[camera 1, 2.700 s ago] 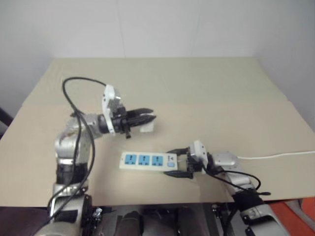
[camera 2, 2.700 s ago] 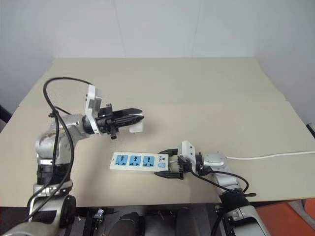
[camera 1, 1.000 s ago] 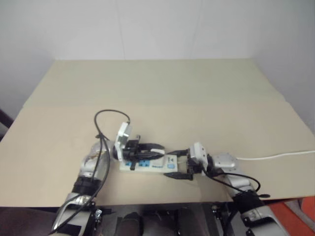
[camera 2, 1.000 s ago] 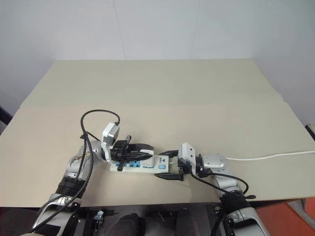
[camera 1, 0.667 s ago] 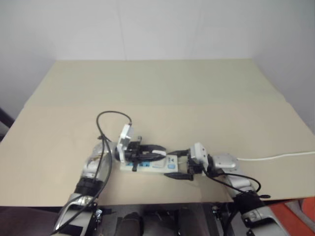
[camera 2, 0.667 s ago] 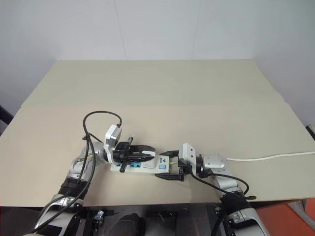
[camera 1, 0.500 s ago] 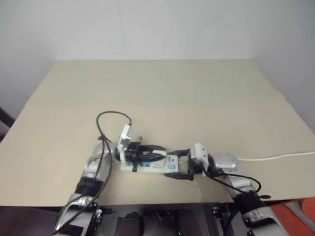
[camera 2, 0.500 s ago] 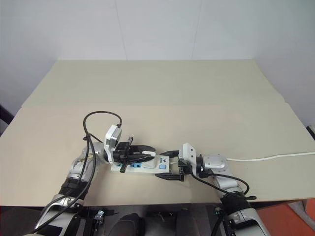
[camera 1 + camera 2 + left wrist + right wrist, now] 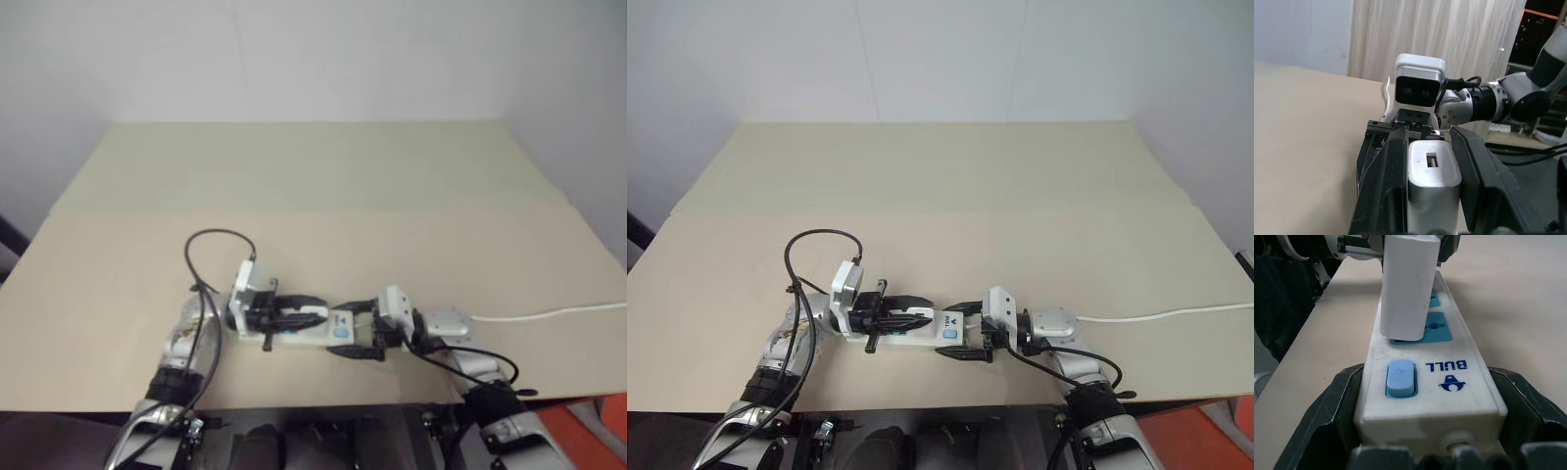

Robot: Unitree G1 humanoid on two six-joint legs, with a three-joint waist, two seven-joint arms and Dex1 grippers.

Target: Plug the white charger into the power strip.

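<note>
- White charger (image 9: pixel 1409 286), a small smooth plastic block with rounded edges: it stands upright on the end blue socket nearest the switch, its base meeting the socket face. Prongs are hidden, so full seating cannot be confirmed.
- Left gripper (image 9: pixel 921 317): its black fingers are clamped on the charger's two sides. This grip keeps the body square to the socket while pressing down.
- Power strip (image 9: pixel 1449 382), a long flat white plastic bar with blue sockets and a small blue switch (image 9: pixel 1399 377): it lies on the beige table (image 9: pixel 950 186) near the front edge.
- Right gripper (image 9: pixel 965 331): its spread fingers flank the strip's switch end, one on each long side. Judged purpose: to brace the strip against sliding or lifting.
- Thin white cord (image 9: pixel 1176 313): it trails off to the right, passing under the right arm.
</note>
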